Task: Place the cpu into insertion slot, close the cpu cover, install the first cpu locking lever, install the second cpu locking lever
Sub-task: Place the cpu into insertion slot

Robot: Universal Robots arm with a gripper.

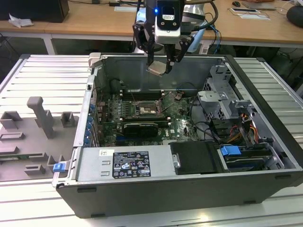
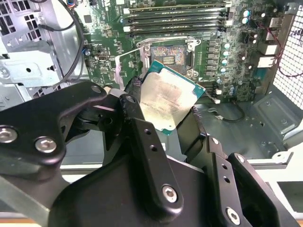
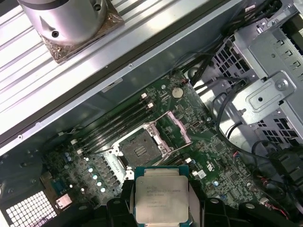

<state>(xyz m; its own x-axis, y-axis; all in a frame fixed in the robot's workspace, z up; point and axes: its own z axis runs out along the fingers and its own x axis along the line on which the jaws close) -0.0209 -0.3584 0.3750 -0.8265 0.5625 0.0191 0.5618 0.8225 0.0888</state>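
My gripper (image 1: pixel 161 65) hangs above the open computer case, shut on the cpu (image 1: pixel 157 69). The cpu is a thin square chip with a silver-grey top, tilted between the two black fingers (image 2: pixel 134 109) in the second wrist view (image 3: pixel 161 198). It is well above the board and touches nothing else. Below it lies the insertion slot (image 3: pixel 140 150), a dark square socket in a silvery frame on the green board (image 1: pixel 147 110) (image 2: pixel 170 56). The socket is bare. The cpu cover (image 3: pixel 177 128) stands swung up beside the socket (image 2: pixel 124 66).
Memory slots (image 1: pixel 142 93) run behind the socket and a black graphics card (image 1: pixel 140 127) lies in front of it. A metal drive cage (image 1: pixel 222 101) with cables fills the exterior view's right. The power supply (image 1: pixel 124 163) sits at the front. A grey fixture plate (image 1: pixel 33 137) lies outside the case.
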